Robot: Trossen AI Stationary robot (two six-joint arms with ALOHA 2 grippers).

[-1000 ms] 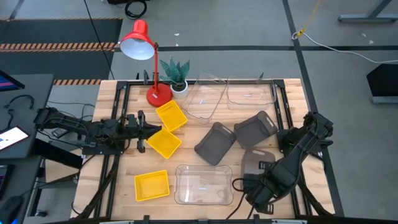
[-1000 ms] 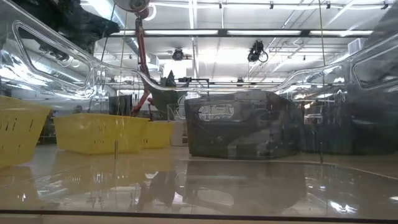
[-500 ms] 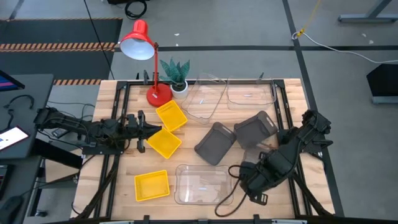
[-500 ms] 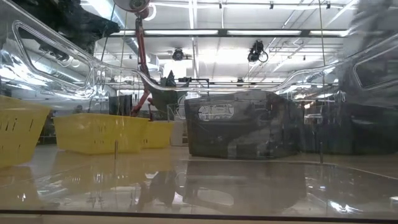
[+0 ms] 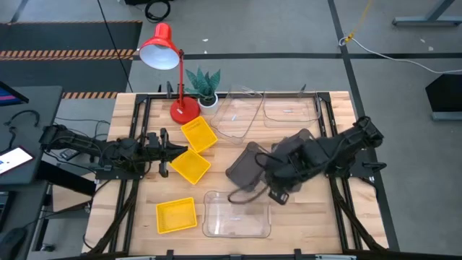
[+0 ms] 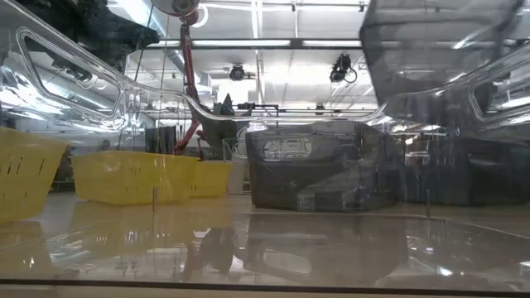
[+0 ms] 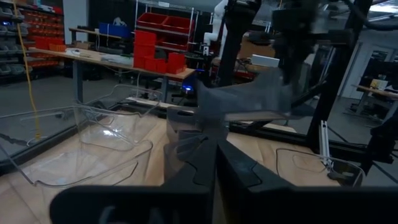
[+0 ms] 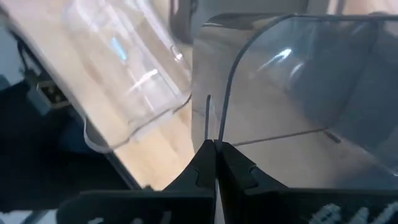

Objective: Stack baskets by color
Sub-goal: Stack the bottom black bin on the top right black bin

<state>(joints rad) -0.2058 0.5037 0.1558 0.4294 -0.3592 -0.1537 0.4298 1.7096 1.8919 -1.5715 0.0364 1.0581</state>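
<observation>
Little is sorted: the right hand [image 5: 276, 193], clamped on a grey basket's [image 8: 298, 81] rim, carries it above centre-frame near two other greys, while yellows at left and clears stay unstacked on the surface [image 5: 130, 217]; left hand [image 5: 167, 152] closed, empty.

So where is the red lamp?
In the high view, the red lamp stands at the table's far left corner, right beside the little green plant, with a yellow basket just in front.
</observation>
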